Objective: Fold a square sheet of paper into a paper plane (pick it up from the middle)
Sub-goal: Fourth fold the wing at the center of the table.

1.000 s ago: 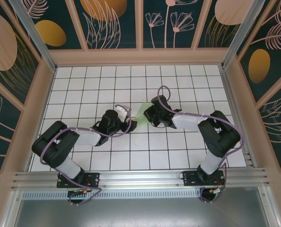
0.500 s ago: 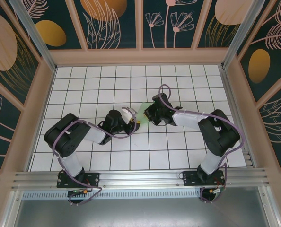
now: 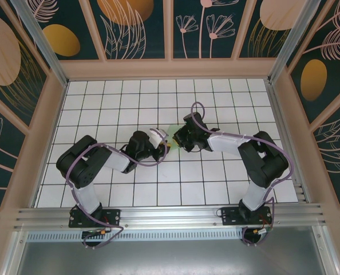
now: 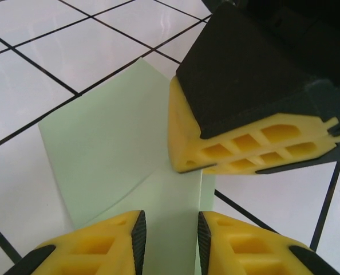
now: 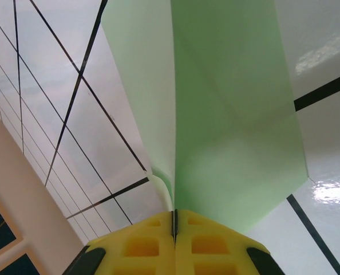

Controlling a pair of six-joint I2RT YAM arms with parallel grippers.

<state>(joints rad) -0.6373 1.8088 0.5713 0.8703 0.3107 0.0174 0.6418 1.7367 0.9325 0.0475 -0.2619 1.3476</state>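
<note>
The square sheet of paper (image 3: 171, 132), pale green and creased along its middle but still broad, sits at mid-table between my two grippers. My right gripper (image 5: 174, 220) is shut on its centre crease, and the paper (image 5: 227, 114) fans out beyond the yellow fingers. My left gripper (image 4: 170, 240) faces it from the other side, jaws a narrow gap apart. A strip of the paper (image 4: 113, 132) runs between those jaws, one fold edge close to the right-hand finger. The right gripper's yellow fingers (image 4: 244, 149) press down on the paper just ahead. Seen from above, the left gripper (image 3: 163, 143) and right gripper (image 3: 177, 137) nearly meet.
The white grid-tiled table (image 3: 216, 103) is walled by a wooden frame (image 3: 170, 69) at the back and sides. An aluminium rail (image 3: 170, 216) runs along the near edge by the arm bases. Bare tiles lie all round the two grippers.
My left arm has reached right and forward up to the paper, and its jaws have narrowed around the paper strip. The right gripper has kept its grip, shifting only slightly.
</note>
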